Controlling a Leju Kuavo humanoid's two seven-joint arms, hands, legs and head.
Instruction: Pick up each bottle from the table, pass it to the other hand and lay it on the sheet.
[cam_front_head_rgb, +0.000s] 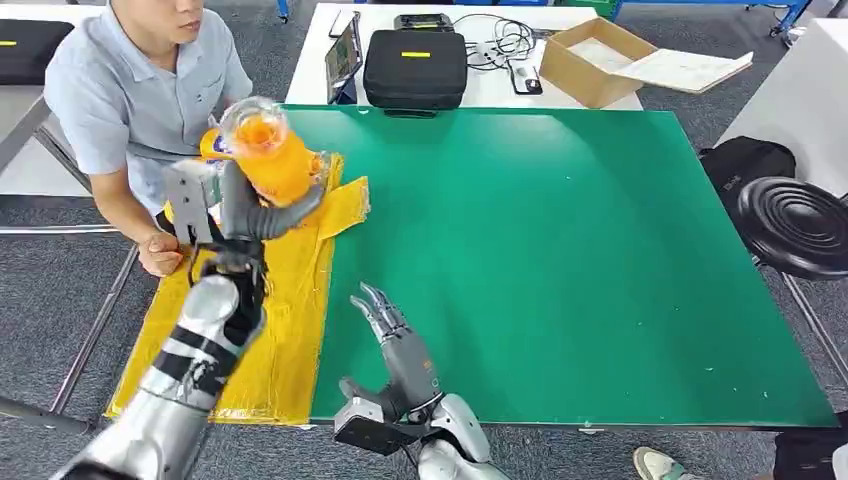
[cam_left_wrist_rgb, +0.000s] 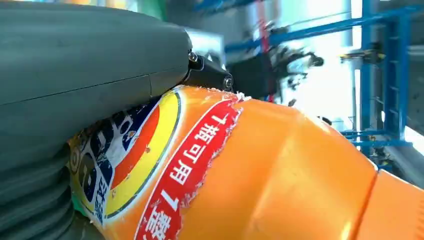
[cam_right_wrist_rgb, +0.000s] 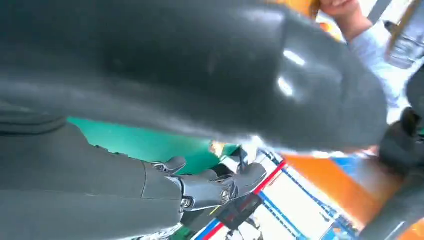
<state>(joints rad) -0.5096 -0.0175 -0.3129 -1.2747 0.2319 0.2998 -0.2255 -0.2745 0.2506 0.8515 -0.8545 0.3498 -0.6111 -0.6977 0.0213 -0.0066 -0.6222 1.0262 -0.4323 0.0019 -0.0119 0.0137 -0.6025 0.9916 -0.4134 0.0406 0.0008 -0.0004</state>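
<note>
Clamped in the left hand (cam_front_head_rgb: 245, 205) over the yellow sheet (cam_front_head_rgb: 285, 320) — orange detergent bottle (cam_front_head_rgb: 272, 152), likely smooth, slippery, best gripped mid-body — right hand (cam_front_head_rgb: 395, 340) spread, holding nothing.

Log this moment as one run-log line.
left hand: holds orange bottle above yellow sheet | right hand: open, empty, over green table

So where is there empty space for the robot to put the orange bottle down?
The yellow sheet is bare from under the left hand, which holds the bottle, down to the table's near edge. The green mat is wide open beyond the right hand. The sheet's far end is tight: it's crumpled there, with a person close by.
</note>
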